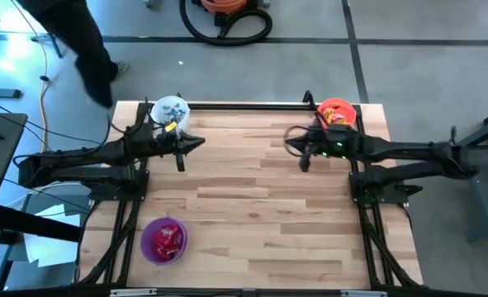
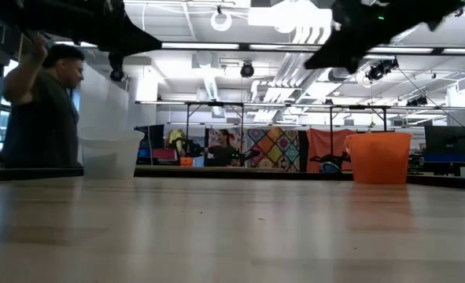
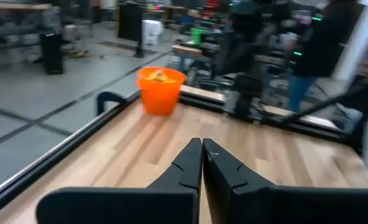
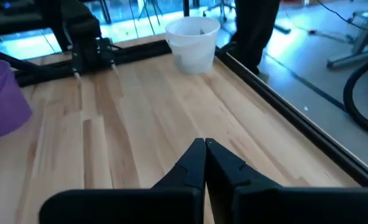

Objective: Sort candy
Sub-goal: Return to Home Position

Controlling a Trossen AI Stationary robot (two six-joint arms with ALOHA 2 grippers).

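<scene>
Left arm (image 1: 103,153) reaches in over the far-left part of the light wooden plank bench (image 1: 260,206). The left jaws are just beside the white plastic bucket (image 1: 171,110) and point towards the bench middle. They're pressed together, fingertips (image 3: 195,152) touching, nothing pinched.

Right arm (image 1: 400,153) mirrors it on the far-right side. The right jaws are just beside the orange plastic bucket (image 1: 336,114) and also point inward. They're pressed together too, fingertips (image 4: 198,152) meeting with nothing between.

Low view has both arms up near the top edge, well above the boards.

All the candy I can see is in the buckets:
- light-blue wrapped candy (image 1: 172,107) in the white bucket, far-left corner
- yellow wrapped candy (image 3: 160,76) heaped at the rim of the orange bucket, far-right corner
- red wrapped candy (image 1: 169,240) in the purple plastic bucket (image 1: 149,239), near-left, well apart from the other two

Can't count pieces in any bucket.

Off the bench, a person in dark clothes (image 1: 82,41) stands on the grey floor (image 1: 310,70) beyond the far-left corner. In the low view that person is behind the white bucket.

A black hose loop (image 1: 227,33) lies on the floor past the far edge.
</scene>
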